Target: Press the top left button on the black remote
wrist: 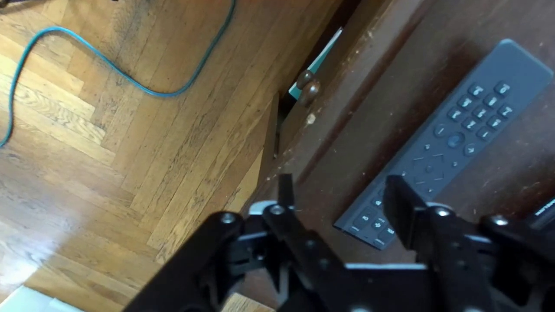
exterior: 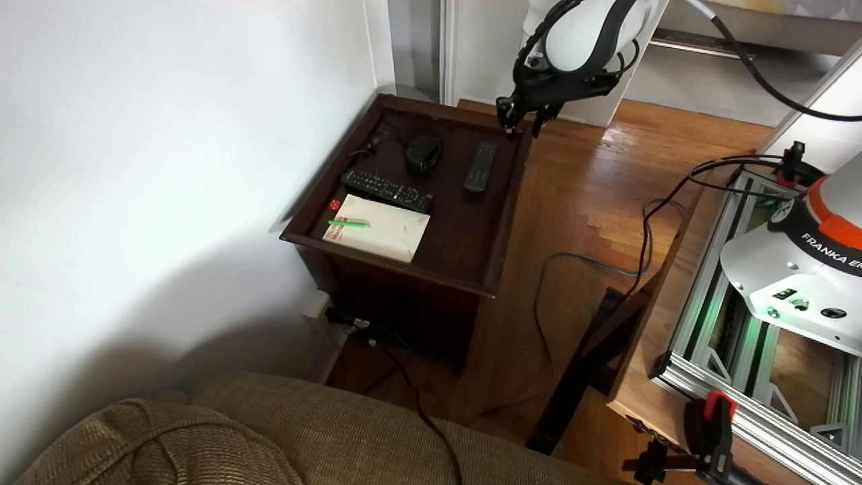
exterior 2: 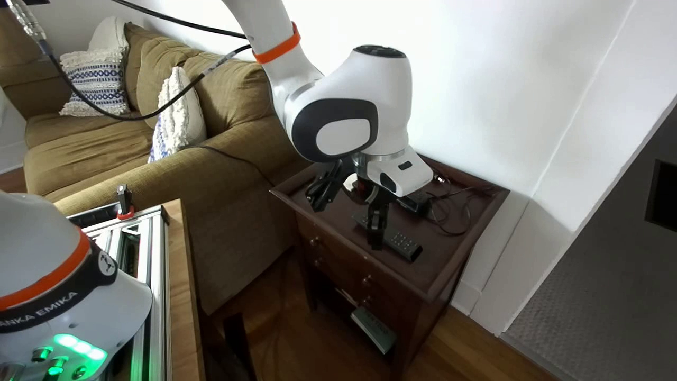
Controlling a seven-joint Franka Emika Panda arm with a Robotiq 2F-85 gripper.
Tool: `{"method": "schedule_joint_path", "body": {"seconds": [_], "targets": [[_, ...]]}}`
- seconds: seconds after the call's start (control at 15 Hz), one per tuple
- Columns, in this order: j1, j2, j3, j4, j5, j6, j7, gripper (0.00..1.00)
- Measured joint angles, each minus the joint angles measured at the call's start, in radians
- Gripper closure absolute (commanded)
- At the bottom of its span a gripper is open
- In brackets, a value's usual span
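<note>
The slim black remote [exterior: 481, 166] lies on the dark wooden side table [exterior: 465, 242]. It also shows in an exterior view [exterior 2: 403, 244], where a finger hides part of it. In the wrist view the remote [wrist: 451, 136] runs diagonally, with number keys toward the upper right and larger keys at its lower left end. My gripper [wrist: 339, 180] is open with nothing between its fingers. Its right finger covers an edge of the remote in the wrist view. In the exterior views the gripper [exterior: 523, 130] [exterior 2: 378, 231] hangs above the table's edge, higher than the remote.
A longer dark remote [exterior: 387, 191], a white booklet [exterior: 387, 232] with a green pen [exterior: 349, 223], a red item [exterior: 335, 205] and a chunky dark device [exterior: 423, 155] with cables share the table. The table has a raised rim. A wall borders one side, a couch [exterior: 283, 431] another.
</note>
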Motion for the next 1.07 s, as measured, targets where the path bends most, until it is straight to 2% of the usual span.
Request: {"method": "schedule_joint_path", "body": {"seconds": [0.13,0.27,0.67,1.07], "targets": [[0.014,0.05,0.001,0.012,0.062,0.07,-0.002,0.89],[0.028,0.093,0.003,0.028,0.115,0.133,-0.005,1.0],[0.062,0.188,0.001,0.087,0.213,0.271,-0.02,1.0],[0.146,0.248,-0.096,0.122,0.245,0.309,-0.031,1.0]]}}
